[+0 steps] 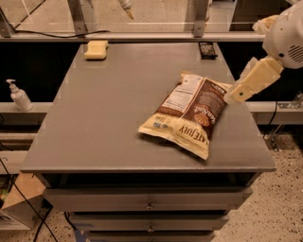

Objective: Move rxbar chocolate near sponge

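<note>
The grey tabletop [109, 118] carries three things. The rxbar chocolate [207, 50], a small dark flat bar, lies at about 1 o'clock, close to the far edge. The sponge [96, 49], a pale yellow block, sits at about 11 o'clock by the far-left corner, well apart from the bar, with bare tabletop between them. A large cream-and-brown chip bag [189, 113] lies flat right of centre, around 4 o'clock, with its long side running on a diagonal towards the far right. The robot's arm [255, 78] reaches in from 3 o'clock; its cream-coloured gripper slants down to end just beside the bag's far-right corner. Its fingers show at the right of the view, at about 2 o'clock, well above the tabletop. I cannot tell how far open the gripper is or whether it holds anything. A white pump bottle [20, 96] stands upright off the tabletop at 9 o'clock, on a lower ledge.
</note>
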Robot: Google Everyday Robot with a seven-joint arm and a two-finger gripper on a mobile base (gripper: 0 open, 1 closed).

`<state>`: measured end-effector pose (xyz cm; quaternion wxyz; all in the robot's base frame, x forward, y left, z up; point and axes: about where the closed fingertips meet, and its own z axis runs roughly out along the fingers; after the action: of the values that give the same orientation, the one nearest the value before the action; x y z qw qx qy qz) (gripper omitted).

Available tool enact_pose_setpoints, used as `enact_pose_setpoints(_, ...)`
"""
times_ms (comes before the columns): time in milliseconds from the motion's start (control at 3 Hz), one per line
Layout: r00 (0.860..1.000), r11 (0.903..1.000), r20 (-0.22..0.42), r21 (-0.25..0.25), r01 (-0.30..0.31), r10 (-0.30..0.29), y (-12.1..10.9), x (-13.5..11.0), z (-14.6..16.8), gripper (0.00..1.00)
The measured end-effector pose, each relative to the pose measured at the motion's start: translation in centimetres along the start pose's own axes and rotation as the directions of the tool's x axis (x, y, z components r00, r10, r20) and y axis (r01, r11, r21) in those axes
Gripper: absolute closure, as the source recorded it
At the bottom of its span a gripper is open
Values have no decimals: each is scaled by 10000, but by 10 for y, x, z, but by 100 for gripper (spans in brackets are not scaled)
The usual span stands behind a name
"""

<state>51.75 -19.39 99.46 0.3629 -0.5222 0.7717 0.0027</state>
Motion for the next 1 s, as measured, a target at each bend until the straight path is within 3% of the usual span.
enact_pose_setpoints(667, 9830, 9881, 1062, 189, -1525, 1497, -53, 1, 83, 0)
enact_pose_setpoints(1000, 9662, 9758, 1432, 127, -2183, 2143, -81, 6, 116, 0)
